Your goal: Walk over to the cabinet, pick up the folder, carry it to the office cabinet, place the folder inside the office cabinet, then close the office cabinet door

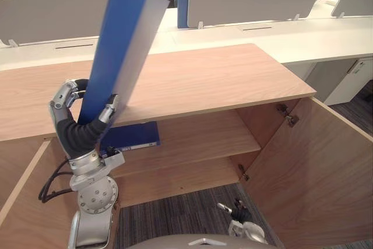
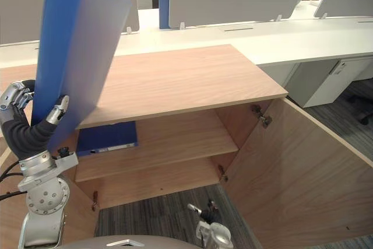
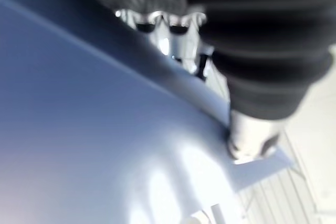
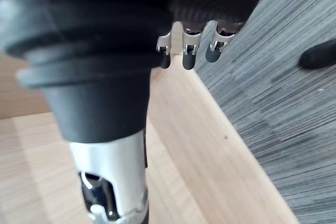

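Left hand (image 1: 70, 101) is pinching the tall blue plastic folder (image 1: 119, 45) at its lower end, tilting it above the left front edge of the light wooden office cabinet (image 1: 221, 80). A second blue folder (image 1: 131, 136) is lying at the left end of the upper shelf. Right hand (image 1: 239, 211) is hanging by the open wooden door (image 1: 315, 167), fingers loose and empty.

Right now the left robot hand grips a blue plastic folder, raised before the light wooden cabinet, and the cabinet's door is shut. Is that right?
Not quite: the cabinet's door stands wide open, as the left eye view shows. The rest is right: the left robot hand grips the blue plastic folder, raised before the light wooden cabinet.
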`<state>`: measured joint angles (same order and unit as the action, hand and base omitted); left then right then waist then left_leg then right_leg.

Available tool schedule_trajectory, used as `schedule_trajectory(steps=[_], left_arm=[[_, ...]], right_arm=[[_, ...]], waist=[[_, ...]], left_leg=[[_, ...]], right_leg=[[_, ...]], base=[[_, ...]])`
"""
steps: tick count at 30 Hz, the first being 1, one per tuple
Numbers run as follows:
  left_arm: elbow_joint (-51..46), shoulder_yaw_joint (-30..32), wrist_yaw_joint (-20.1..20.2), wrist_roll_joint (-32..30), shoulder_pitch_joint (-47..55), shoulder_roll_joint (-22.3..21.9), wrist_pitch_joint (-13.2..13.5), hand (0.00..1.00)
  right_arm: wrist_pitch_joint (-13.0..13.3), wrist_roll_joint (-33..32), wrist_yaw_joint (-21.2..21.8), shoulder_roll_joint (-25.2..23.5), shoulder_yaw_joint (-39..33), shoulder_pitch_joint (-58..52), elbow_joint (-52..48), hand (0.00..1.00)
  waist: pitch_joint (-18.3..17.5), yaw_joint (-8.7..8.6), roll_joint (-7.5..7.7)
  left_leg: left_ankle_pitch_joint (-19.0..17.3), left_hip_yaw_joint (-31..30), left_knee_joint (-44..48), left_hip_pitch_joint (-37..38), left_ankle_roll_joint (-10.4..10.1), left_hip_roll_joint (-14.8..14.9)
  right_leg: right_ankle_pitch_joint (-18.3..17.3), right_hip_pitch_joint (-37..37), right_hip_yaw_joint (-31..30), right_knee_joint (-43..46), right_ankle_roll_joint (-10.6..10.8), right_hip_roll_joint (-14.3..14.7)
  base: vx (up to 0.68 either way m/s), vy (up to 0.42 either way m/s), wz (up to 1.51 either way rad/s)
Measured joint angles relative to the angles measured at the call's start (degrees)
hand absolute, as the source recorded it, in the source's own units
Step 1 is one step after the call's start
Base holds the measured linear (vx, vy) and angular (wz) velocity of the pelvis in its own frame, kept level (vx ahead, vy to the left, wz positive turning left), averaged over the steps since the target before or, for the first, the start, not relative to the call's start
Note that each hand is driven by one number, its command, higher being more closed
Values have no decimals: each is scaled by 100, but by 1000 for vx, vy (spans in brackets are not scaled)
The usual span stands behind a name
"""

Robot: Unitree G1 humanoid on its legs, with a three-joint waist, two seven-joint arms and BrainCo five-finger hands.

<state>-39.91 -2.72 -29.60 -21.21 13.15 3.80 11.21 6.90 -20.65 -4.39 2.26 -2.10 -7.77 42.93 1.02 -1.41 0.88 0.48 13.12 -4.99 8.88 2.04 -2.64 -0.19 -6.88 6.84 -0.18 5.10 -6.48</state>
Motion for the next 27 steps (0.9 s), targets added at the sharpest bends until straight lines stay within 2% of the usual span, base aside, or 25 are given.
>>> schedule_trajectory(steps=[3, 5, 13, 19, 27], left_arm=[[-52, -50, 46, 418, 0, 1, 144, 100], [-226, -84, 120, 590, 16, 2, 151, 100], [-664, -251, 436, 1436, 21, -44, 567, 100], [-663, -323, 883, 2200, 178, -61, 685, 100], [-641, -364, 1137, 2342, 364, -197, 686, 100]], right_arm=[[171, -185, 1, -15, 123, 0, -446, 0], [217, -212, 2, -76, 143, 0, -693, 0], [428, -386, -1, -223, 256, -12, -1775, 0], [586, -429, -4, -339, 232, -124, -2886, 0], [799, -423, 2, -457, 204, -278, -4160, 0]], waist=[[10, 0, 11], [24, 1, 31], [57, 4, 18], [93, 3, 18], [199, 1, 20]], left_leg=[[-4, 10, 0, -2, -6, -22], [-7, 39, 0, -5, -11, -21], [6, 119, 3, 3, 13, -25], [9, 132, 4, 28, 20, -26], [-14, 186, 5, 53, -8, -26]], right_leg=[[0, 14, -11, 11, 1, -24], [1, 30, -32, 10, 0, -24], [25, 78, -126, 34, 32, -22], [25, 66, -142, 36, 31, -22], [25, 79, -188, 30, 32, -22]], base=[[-41, 26, -1], [-31, 16, -6], [-11, 9, -5], [0, 0, 0], [-4, 5, -2]])
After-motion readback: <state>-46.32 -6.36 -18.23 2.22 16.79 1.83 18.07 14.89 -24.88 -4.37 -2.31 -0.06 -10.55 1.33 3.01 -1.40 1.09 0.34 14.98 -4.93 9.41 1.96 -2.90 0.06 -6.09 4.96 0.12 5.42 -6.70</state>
